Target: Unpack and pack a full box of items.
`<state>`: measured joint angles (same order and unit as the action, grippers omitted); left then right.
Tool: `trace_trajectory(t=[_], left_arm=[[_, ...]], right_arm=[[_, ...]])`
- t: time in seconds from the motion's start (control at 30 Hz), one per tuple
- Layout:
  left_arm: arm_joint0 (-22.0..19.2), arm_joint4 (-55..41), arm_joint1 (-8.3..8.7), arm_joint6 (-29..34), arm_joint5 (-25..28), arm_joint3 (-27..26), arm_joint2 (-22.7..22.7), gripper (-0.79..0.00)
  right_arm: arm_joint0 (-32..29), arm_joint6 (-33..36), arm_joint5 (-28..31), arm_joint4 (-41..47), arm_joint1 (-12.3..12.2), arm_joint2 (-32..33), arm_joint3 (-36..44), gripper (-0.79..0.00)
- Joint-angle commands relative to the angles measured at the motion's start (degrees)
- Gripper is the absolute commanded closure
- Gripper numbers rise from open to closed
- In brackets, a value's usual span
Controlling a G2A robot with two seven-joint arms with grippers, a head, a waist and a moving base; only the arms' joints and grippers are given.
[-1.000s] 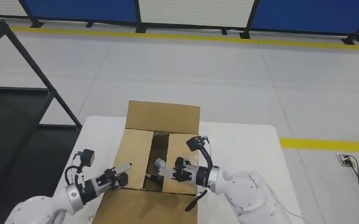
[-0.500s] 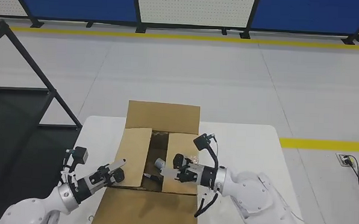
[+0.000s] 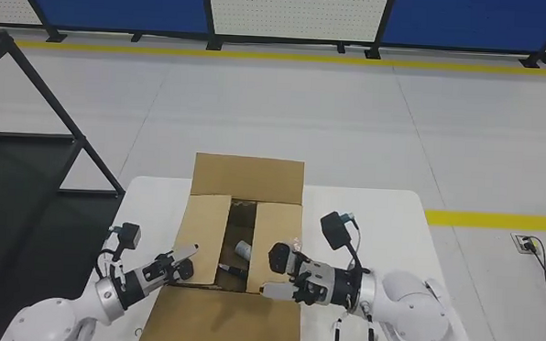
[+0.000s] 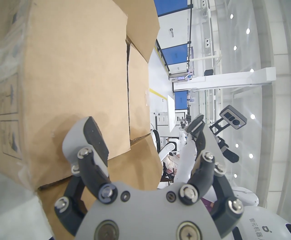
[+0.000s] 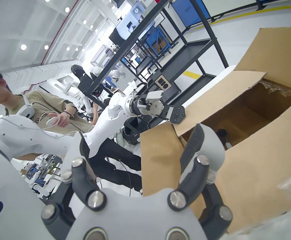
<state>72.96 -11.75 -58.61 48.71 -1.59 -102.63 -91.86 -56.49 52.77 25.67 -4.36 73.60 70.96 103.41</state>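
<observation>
Unpacking barely begun: brown cardboard box (image 3: 249, 178) on the white tabletop (image 3: 381, 221), flaps only partly opened.
The far flap is folded back, while the two side flaps stand half closed over the opening with a narrow gap between them. Small items (image 3: 241, 251) are seen inside, none taken out. The left pincer (image 3: 184, 259) is held spread beside the left flap and the right pincer (image 3: 278, 272) spread at the right flap, with nothing pinched. Opening, emptying and repacking are judged yet to be done.

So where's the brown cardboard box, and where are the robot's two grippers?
Brown cardboard box (image 3: 250, 177), top view, on its far open flap.
Left gripper (image 3: 190, 259), top view, midway between its open fingertips.
Right gripper (image 3: 274, 271), top view, midway between its open fingertips.
</observation>
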Motion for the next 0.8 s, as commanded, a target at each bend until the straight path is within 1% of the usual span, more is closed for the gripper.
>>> trace_trajectory(t=[0.0,0.07,0.47,0.53,0.7,0.77], left_arm=[[-0.4,0.55,0.04,0.04,-0.31,0.27,0.56,-0.785],[-0.76,0.98,0.08,0.06,-0.49,0.51,0.93,-0.785],[-2.22,2.13,0.23,-1.04,-1.97,1.91,2.73,-0.785],[-2.55,2.16,0.22,-1.29,-2.16,2.13,3.17,-0.785],[-3.29,1.97,0.2,-1.86,-2.47,2.87,3.99,-0.785],[-3.56,1.94,0.2,-1.93,-2.47,3.17,4.25,-0.785]], right_arm=[[-1.28,0.76,0.05,0.3,-0.35,0.94,1.61,-0.785],[-2.13,1.74,-0.23,-0.18,-0.68,1.74,2.59,-0.785],[-2.55,2.04,-0.2,-0.37,-0.74,1.32,3.17,-0.785],[-3.02,3.87,-0.58,-1.17,-1.03,1.11,4.16,-0.785],[-4.19,13.87,-2.31,0.46,-2.2,1.75,6.01,-0.785],[-5.25,16.49,-2.62,1.0,-2.72,2.82,6.89,-0.785]])
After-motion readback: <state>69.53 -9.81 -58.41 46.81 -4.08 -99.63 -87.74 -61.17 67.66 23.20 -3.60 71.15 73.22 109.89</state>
